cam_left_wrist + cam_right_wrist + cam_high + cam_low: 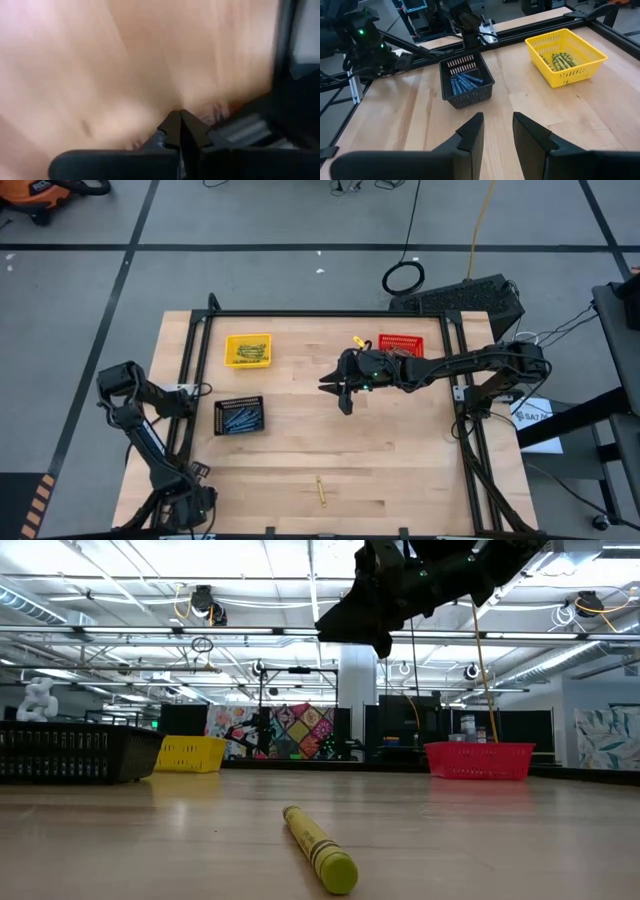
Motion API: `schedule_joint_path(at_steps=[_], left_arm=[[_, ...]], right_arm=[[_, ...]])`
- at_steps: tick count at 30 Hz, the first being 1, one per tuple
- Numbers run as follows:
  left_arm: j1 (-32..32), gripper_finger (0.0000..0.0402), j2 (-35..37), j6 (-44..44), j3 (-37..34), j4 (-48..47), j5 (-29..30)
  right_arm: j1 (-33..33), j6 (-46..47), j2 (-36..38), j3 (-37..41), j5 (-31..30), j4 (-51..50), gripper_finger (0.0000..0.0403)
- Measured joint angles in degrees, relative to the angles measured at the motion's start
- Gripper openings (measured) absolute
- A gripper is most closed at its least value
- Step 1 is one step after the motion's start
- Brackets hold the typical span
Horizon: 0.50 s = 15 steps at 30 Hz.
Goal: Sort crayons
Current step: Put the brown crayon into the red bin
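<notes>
The desk [400, 470] carries three mesh baskets: a black basket [239, 416] near the left edge holding blue crayons [464, 82], a yellow basket [248, 349] toward the far left corner holding green crayons [561, 61], and a red basket [401, 345] near the far edge, right of centre. One yellow crayon [321, 491] lies alone on the bare wood close to the near edge, about midway along it, well apart from every basket.

The right hand [345, 392] hangs in the air above the middle of the desk, its fingers [471, 133] parted with nothing between them. The left hand [180, 131] is pulled back at the near left corner, fingers pressed together and empty.

My guess is that the loose yellow crayon is the next pick. The main risk is the reach: the right hand sits well away from it, and a crayon lying flat on smooth wood can roll sideways if one finger touches it first. Closing along its length rather than across it would likely miss or flick it away. A later risk is dropping it in the black basket, which lies on the way to the yellow one.
</notes>
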<state>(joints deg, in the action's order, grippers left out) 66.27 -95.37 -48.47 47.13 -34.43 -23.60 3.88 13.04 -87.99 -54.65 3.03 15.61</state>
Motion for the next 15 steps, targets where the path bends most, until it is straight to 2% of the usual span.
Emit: schedule_joint_path(at_steps=[6, 9, 11, 15], left_arm=[[-5.29, 0.0000, -0.44, 8.55, 1.60, -1.21, 2.77], [-7.90, 0.0000, -0.46, 9.82, 4.97, -7.42, 9.08], [-8.67, 0.0000, -0.46, 10.53, 7.50, -12.36, 11.24], [-9.59, 0.0000, -0.35, 10.96, 11.02, -18.46, 9.67]], right_arm=[[0.00, -0.10, 0.00, 0.00, 0.01, 0.05, 0.0091], [0.00, -0.21, 0.00, 0.00, -0.07, 0.16, 0.0091], [0.00, -0.63, 0.00, 0.00, -0.11, 0.01, 0.0091], [0.02, -1.61, 0.00, 0.00, -0.17, -0.05, 0.0091]])
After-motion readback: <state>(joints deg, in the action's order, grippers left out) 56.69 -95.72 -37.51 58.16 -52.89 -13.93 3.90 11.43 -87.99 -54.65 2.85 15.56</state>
